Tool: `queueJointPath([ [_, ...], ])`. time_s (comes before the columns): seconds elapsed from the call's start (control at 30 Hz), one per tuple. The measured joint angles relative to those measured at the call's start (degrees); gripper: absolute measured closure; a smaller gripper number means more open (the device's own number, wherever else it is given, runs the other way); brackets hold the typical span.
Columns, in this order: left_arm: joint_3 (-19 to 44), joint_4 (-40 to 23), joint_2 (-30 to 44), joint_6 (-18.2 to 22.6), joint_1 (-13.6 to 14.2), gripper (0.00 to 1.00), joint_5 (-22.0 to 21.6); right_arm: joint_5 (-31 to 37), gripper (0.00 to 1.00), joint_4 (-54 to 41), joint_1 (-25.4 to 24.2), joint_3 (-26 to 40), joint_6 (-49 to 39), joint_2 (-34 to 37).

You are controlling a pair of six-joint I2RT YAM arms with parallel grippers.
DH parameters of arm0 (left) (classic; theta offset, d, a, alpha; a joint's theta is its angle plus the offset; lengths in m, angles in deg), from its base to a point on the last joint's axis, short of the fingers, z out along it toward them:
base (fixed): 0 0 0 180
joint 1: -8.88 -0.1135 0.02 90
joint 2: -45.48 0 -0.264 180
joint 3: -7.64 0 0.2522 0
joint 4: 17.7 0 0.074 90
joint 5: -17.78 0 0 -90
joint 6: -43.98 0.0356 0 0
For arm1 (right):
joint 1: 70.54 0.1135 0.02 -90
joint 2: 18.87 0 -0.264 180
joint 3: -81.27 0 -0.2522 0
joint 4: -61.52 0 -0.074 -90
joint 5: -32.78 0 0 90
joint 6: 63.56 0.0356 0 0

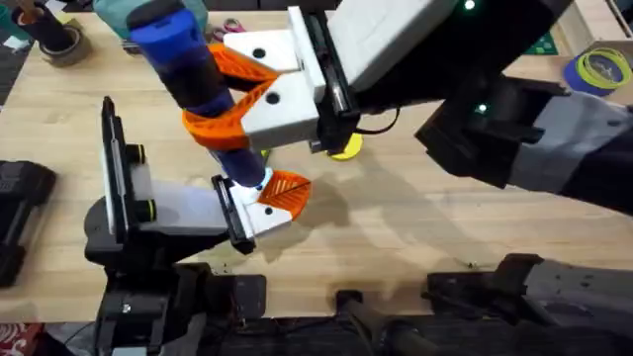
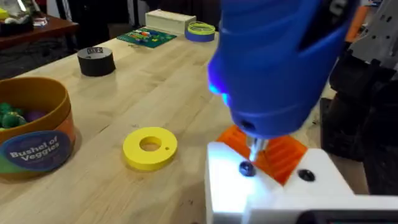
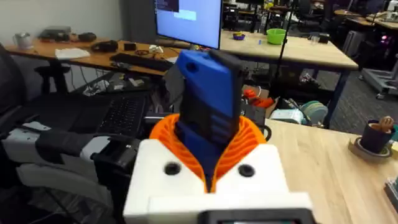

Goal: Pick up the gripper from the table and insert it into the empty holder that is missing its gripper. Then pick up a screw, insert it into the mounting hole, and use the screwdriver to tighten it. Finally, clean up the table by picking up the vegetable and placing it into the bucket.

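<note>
My right gripper (image 1: 220, 87) reaches across the table and is shut on the blue screwdriver (image 1: 188, 59), which its orange pads (image 3: 249, 140) clamp upright. The screwdriver (image 2: 280, 62) points down at my left gripper (image 1: 272, 198). Its metal bit (image 2: 254, 147) stands over a dark screw (image 2: 247, 168) in a hole of the white holder (image 2: 273, 193). An orange gripper tip (image 2: 283, 155) sits in that holder. The bucket (image 2: 37, 134), with green and purple toys inside, stands on the table (image 2: 155, 87). The vegetable is out of view.
A flat yellow disc (image 2: 150, 147) lies between the bucket and the holder. A black tape roll (image 2: 96, 61) sits farther off, and a blue and yellow tape roll (image 1: 598, 69) sits at the table's far right. A brown roll (image 1: 59, 44) lies at the far left.
</note>
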State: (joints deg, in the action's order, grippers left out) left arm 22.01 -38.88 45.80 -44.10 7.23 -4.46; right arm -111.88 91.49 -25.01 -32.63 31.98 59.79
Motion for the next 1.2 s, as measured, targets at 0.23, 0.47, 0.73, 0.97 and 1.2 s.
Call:
queueJointPath([
  [0.23, 0.0, 0.0, 0.0, 0.0, 0.0, 0.988, 0.0, 0.0, 0.979, 0.0, 0.0, 0.0, 0.0, 0.0],
  [0.47, 0.0, 0.0, 0.0, 0.0, 0.0, 0.988, 0.0, 0.0, 0.979, 0.0, 0.0, 0.0, -0.1, 0.4],
  [0.73, 0.0, 0.0, 0.0, 0.0, 0.0, 0.988, 0.0, 0.1, 0.979, 0.0, 0.0, 0.0, -0.3, 1.0],
  [0.97, 0.0, 0.0, 0.0, 0.0, 0.0, 0.988, 0.0, 0.2, 0.979, 0.0, 0.0, 0.0, -0.4, 1.1],
  [1.2, 0.0, 0.0, 0.0, 0.0, 0.0, 0.988, 0.0, 0.2, 0.979, 0.0, 0.0, 0.0, -0.4, 1.2],
])
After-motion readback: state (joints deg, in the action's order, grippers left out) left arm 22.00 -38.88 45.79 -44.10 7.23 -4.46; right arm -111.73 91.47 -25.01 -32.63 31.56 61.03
